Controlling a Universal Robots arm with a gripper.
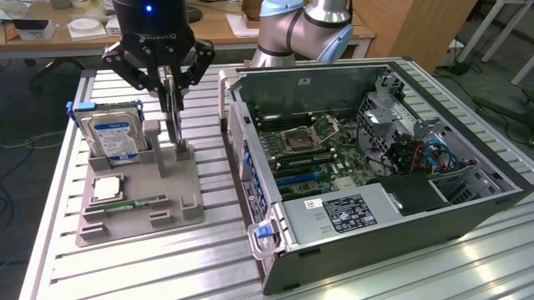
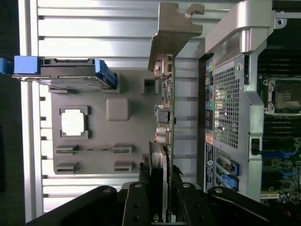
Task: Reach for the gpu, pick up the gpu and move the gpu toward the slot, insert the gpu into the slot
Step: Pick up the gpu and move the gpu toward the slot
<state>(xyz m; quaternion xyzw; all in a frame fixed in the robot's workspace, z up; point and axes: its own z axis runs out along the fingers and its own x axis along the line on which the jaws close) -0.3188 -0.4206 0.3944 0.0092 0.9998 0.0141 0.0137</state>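
Standing by the table (image 1: pixel 167 269), I reckon the biggest hazard is the open computer case (image 1: pixel 317 84); its ported wall rises just beside the grey holder (image 1: pixel 167 219), and a card carried across too low could catch that rim and twist in the grip. The tool (image 1: pixel 171 100) is clamped on the gpu (image 2: pixel 165 108), its fingers pinching the thin card from both sides; the card stands on edge over the holder, and I cannot tell whether its lower edge sits in the holder's groove or is clear of it; if seated, a tilted pull might jam it or drag the holder along. A flat card in so narrow a pinch could pivot; arriving skewed over the slot (image 1: pixel 298 179), it might ride on the connector's lip rather than seat, and pressing then would strain the motherboard (image 1: pixel 334 150).

As for what holds what: the case contains the green motherboard with its bare square socket (image 1: pixel 298 137), a labelled silver box near the front, and a tangle of cables in the drive bay; the slot looks empty. The holder carries a blue-labelled hard drive (image 1: pixel 114 136) upright in its end pocket; a square processor chip (image 1: pixel 109 187) lies flat in a recess; a short memory stick (image 1: pixel 140 203) lies in a groove just beside it.
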